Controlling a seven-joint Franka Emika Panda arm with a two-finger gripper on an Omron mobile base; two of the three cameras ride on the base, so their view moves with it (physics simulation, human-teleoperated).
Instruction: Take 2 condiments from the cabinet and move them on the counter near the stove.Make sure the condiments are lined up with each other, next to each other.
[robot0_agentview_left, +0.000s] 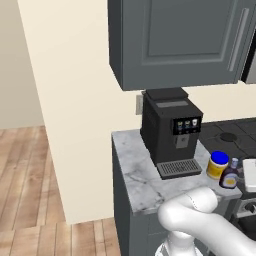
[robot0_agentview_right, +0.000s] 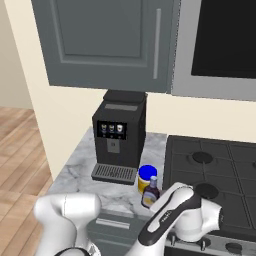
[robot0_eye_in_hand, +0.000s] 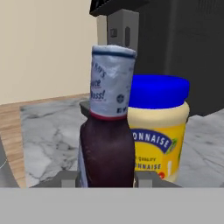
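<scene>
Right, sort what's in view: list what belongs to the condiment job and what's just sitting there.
Part of the job:
- yellow jar with the blue lid, on the counter
- dark brown bottle beside it, between the fingers of the hand
- wall cabinet, door closed
- stove

Just there:
- black coffee machine
- microwave

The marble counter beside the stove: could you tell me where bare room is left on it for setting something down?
The counter is bare along its left part, between the wall-side edge and the coffee machine, and on the front strip before the drip tray. It is crowded at the stove end: the mayonnaise jar and brown bottle stand close together there, with the pincer at the bottle.
</scene>
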